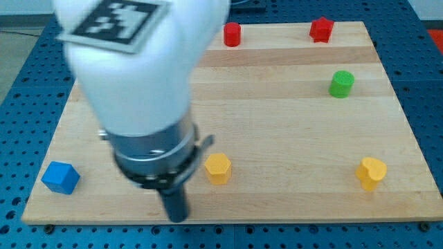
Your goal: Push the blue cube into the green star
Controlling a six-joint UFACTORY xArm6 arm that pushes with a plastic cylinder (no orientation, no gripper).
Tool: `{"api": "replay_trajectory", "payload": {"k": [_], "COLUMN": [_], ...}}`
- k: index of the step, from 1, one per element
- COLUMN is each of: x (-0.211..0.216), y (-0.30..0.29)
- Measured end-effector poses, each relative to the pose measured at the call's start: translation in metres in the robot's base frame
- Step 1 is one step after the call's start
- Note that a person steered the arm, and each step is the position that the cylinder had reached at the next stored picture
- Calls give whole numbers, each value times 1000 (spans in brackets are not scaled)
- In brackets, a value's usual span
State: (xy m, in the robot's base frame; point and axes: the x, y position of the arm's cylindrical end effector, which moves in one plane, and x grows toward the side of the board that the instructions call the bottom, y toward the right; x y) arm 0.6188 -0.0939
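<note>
A blue cube (61, 178) sits near the bottom left corner of the wooden board (277, 124). No green star shows; the only green block is a green cylinder (341, 84) at the right, upper half. My tip (178, 218) is at the bottom edge of the board, to the right of the blue cube and lower left of a yellow hexagon block (218, 168). The big white arm body hides the upper left part of the board.
A red cylinder (232, 34) and a red star (321, 29) stand at the view's top edge of the board. A yellow heart-shaped block (371, 173) lies at the bottom right. A blue perforated table surrounds the board.
</note>
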Motion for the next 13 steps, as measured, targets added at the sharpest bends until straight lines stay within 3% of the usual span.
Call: {"api": "replay_trajectory", "payload": {"k": [2,3,5,8,11,13], "x": [-1,-18,-57,-59,-112,-120], "y": [-164,-178,-165,-152,-141,-105]}}
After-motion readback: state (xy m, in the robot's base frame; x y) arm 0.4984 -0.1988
